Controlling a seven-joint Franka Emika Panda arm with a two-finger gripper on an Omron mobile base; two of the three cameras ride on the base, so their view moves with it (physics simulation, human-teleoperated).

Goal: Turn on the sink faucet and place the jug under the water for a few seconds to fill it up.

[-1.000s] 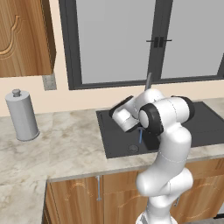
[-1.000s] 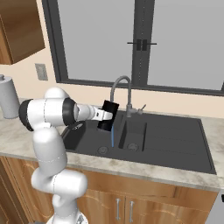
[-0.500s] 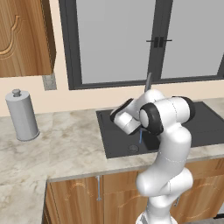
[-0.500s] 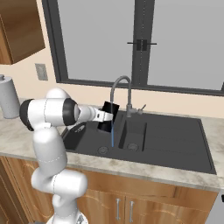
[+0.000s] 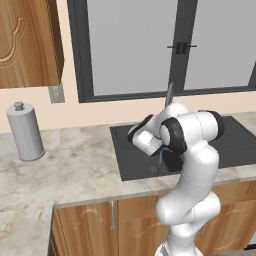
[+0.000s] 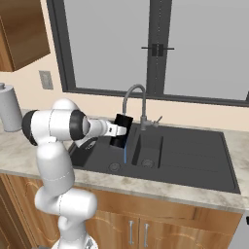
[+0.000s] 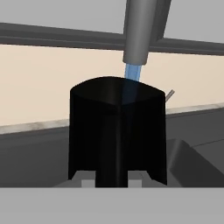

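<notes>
While water (image 7: 131, 72) streams from the sink faucet (image 6: 132, 95), the claw (image 6: 115, 130) grips the jug (image 6: 121, 131), seemingly by its handle

Shifted the jug (image 6: 121, 131) slightly away from the faucet (image 6: 134, 104). Tilted a touch more upright. Stream (image 6: 124, 155) now visible below it.

Jug (image 6: 121, 131) under faucet (image 6: 134, 100), over sink (image 6: 194, 155)

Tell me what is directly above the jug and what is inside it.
Above the jug hangs the faucet spout, and a blue stream of water drops from it toward the jug's open top. The black wall hides the inside, so the water level cannot be seen.
</notes>
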